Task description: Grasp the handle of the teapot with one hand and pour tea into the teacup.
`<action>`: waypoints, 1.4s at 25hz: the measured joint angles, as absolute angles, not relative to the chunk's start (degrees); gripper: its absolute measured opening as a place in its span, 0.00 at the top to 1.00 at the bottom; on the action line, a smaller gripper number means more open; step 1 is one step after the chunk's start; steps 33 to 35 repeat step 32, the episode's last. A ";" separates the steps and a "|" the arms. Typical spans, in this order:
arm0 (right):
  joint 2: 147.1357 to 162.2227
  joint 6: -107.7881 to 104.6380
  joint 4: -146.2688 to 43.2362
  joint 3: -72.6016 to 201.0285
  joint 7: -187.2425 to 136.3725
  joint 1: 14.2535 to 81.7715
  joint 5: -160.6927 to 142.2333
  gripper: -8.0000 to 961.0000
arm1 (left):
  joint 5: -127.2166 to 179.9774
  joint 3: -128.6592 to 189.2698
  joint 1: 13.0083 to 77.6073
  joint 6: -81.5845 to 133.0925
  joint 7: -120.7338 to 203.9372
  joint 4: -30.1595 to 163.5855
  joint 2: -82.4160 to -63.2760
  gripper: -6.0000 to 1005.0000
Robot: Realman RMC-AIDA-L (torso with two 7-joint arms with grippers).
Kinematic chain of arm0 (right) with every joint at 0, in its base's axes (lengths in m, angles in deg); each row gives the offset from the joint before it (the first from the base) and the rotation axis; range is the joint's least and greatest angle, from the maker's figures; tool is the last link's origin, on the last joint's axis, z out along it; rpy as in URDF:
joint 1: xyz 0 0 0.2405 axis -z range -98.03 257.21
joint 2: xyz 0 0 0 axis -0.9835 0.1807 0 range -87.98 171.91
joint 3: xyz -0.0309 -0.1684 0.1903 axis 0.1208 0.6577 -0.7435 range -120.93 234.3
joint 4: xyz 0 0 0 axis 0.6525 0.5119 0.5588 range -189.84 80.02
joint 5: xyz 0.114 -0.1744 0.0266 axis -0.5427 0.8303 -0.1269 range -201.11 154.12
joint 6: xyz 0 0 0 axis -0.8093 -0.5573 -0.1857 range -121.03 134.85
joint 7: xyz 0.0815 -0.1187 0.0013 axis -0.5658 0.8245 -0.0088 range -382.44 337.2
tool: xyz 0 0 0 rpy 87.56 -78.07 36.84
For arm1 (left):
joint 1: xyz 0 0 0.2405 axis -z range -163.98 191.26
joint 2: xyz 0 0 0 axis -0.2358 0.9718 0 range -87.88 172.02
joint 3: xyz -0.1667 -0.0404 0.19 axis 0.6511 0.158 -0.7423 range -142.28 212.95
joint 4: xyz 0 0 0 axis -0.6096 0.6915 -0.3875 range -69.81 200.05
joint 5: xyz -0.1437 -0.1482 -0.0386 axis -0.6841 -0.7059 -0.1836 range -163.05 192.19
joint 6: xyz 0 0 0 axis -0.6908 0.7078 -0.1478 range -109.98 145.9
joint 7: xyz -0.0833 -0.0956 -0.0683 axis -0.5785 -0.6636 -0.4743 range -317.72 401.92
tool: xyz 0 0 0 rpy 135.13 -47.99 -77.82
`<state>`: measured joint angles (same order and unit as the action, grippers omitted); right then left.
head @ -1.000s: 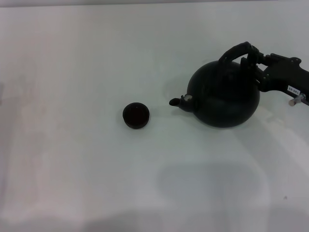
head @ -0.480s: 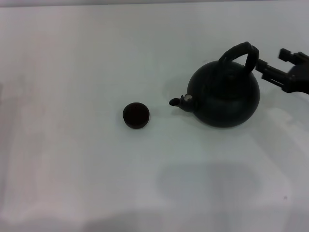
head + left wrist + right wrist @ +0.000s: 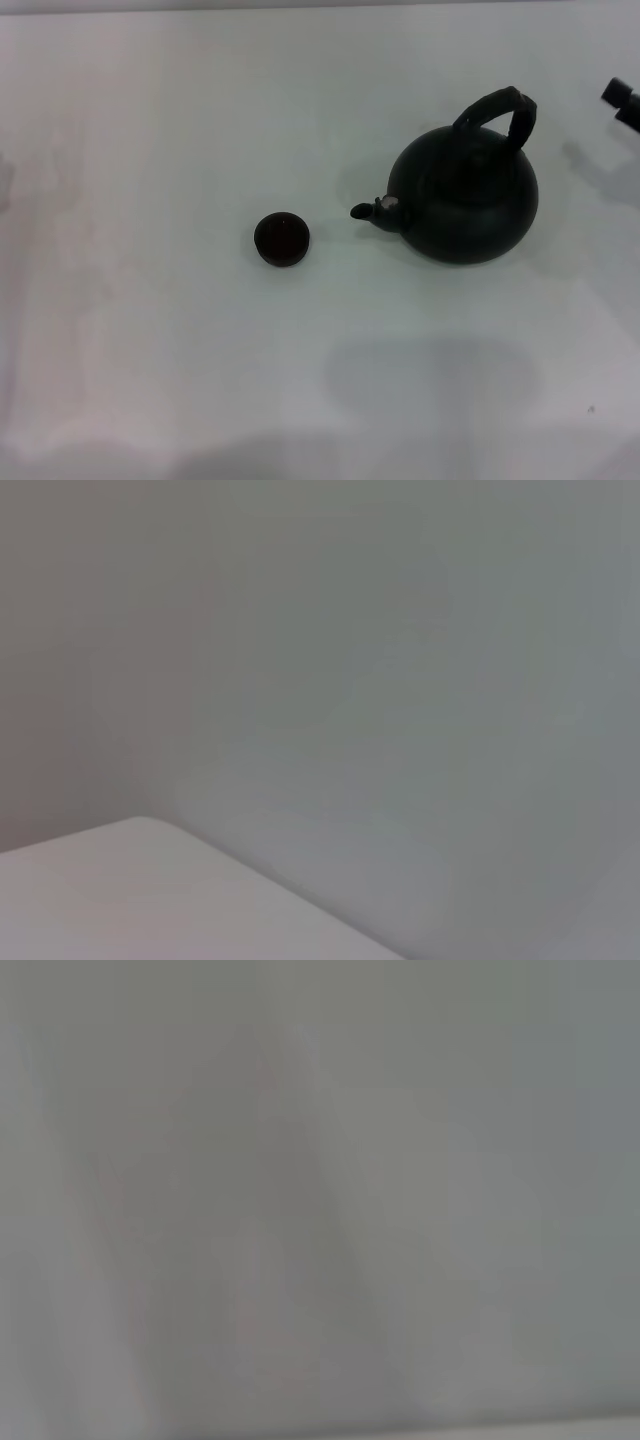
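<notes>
The matte-black teapot (image 3: 463, 198) stands on the white table at the right, its spout (image 3: 372, 209) pointing left toward the teacup. Its ridged black handle (image 3: 499, 113) arches over the top, free of any grip. The small dark teacup (image 3: 281, 238) stands alone, left of the spout and apart from it. Only the black fingertips of my right gripper (image 3: 624, 104) show at the right edge of the head view, apart from each other and well clear of the handle. My left gripper is out of view. Both wrist views show only blank pale surface.
The white table (image 3: 160, 330) spreads around both objects. A faint shadow lies on it in front of the teapot.
My right gripper let go of the teapot handle and drew back to the right, almost out of the head view. The teapot and teacup have not moved.
</notes>
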<state>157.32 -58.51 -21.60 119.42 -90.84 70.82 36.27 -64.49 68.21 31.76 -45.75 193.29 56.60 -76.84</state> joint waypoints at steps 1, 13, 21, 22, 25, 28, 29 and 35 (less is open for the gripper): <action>157.35 -58.76 -23.78 118.87 -88.31 69.86 34.09 0.12 | -64.36 68.21 31.84 -45.74 193.29 56.59 -76.85 0.13; 158.09 -65.22 -40.91 129.70 -55.59 62.82 -5.12 0.12 | -59.89 68.21 33.20 -46.23 197.68 56.68 -76.92 0.13; 157.97 -62.61 -41.32 130.03 -55.33 60.87 -5.51 0.12 | -53.50 68.51 34.27 -47.40 203.72 56.78 -76.90 0.13; 157.98 -62.53 -41.33 130.04 -55.33 60.74 -5.54 0.12 | -53.51 68.59 34.30 -47.41 203.73 56.78 -76.89 0.13; 157.98 -61.63 -41.37 130.06 -55.37 60.43 -5.63 0.12 | -53.59 68.65 34.38 -47.43 203.78 56.78 -76.88 0.13; 157.98 -59.81 -41.39 130.10 -55.41 60.22 -5.66 0.12 | -53.73 68.65 34.47 -47.43 203.81 56.78 -76.91 0.13; 157.98 -59.05 -41.40 130.12 -55.38 60.14 -5.67 0.12 | -53.79 68.65 34.50 -47.43 203.82 56.78 -76.93 0.13; 157.98 -57.48 -41.47 130.16 -55.33 59.86 -5.70 0.12 | -53.86 68.65 34.57 -47.43 203.83 56.73 -76.94 0.13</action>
